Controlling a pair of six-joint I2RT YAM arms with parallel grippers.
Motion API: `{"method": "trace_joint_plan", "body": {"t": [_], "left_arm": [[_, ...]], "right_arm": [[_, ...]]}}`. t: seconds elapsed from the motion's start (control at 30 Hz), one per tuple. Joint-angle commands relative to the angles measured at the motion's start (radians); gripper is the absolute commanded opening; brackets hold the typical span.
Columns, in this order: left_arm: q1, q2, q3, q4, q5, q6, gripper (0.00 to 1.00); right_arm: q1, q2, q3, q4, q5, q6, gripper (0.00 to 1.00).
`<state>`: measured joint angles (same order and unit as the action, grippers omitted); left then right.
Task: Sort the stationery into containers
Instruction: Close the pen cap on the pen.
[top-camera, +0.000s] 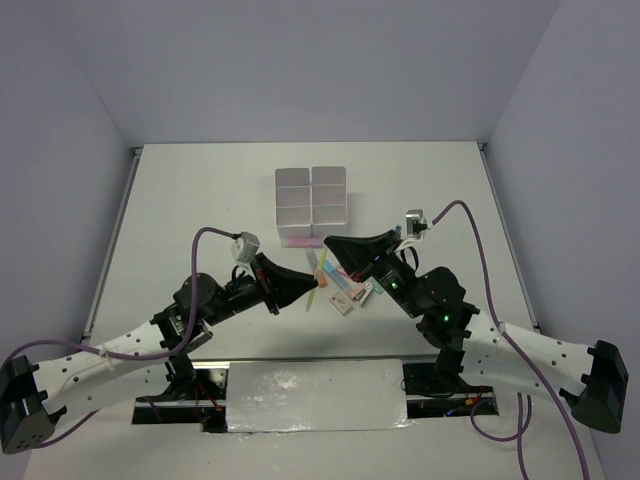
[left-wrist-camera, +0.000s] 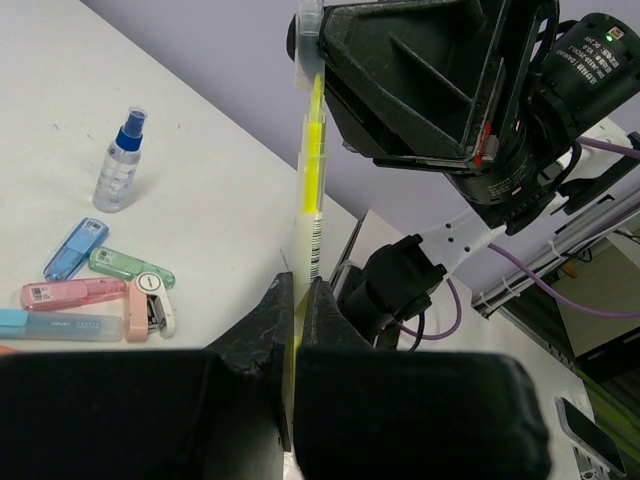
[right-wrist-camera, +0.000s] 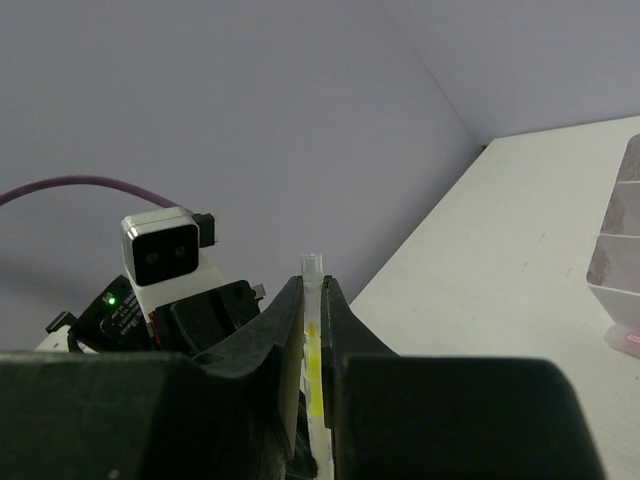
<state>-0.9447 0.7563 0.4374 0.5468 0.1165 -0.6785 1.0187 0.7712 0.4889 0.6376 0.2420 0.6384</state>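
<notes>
A robotics lab cell: a white table (top-camera: 200, 200) boxed in by plain lilac-grey walls (top-camera: 300, 60), left arm (top-camera: 120, 350) and right arm (top-camera: 530, 345) bolted at its near edge, purple cables (top-camera: 484, 258) trailing.

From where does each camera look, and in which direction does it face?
Top view: above and behind the arms, facing down on the table, the box of compartments and both arms; left claw and right claw meet in the middle.
Left wrist: on the left arm, facing along its own fingers and up the yellow pen to the right claw.
Right wrist: on the right arm, facing past its own fingers toward the left arm's camera.
Shared: both wrist views show that pen, gripped by both claws.
</notes>
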Motion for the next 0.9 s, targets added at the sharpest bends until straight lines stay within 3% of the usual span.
{"method": "trace_joint_plan", "body": {"t": [0.0,0.37,0.87], "left_arm": [[0.006,-0.021,0.044,0.084,-0.018,0.043,0.0],[0.006,-0.021,0.055,0.081,-0.02,0.062,0.0],[0.007,-0.008,0.055,0.081,-0.035,0.068,0.0]], "right_arm": [[0.014,0.013,0.039,-0.072,-0.035,0.015,0.0],[0.015,-0.019,0.074,-0.202,0.034,-0.017,0.0],[0.017,-0.035,0.103,-0.197,-0.029,-0.031,0.0]]}}
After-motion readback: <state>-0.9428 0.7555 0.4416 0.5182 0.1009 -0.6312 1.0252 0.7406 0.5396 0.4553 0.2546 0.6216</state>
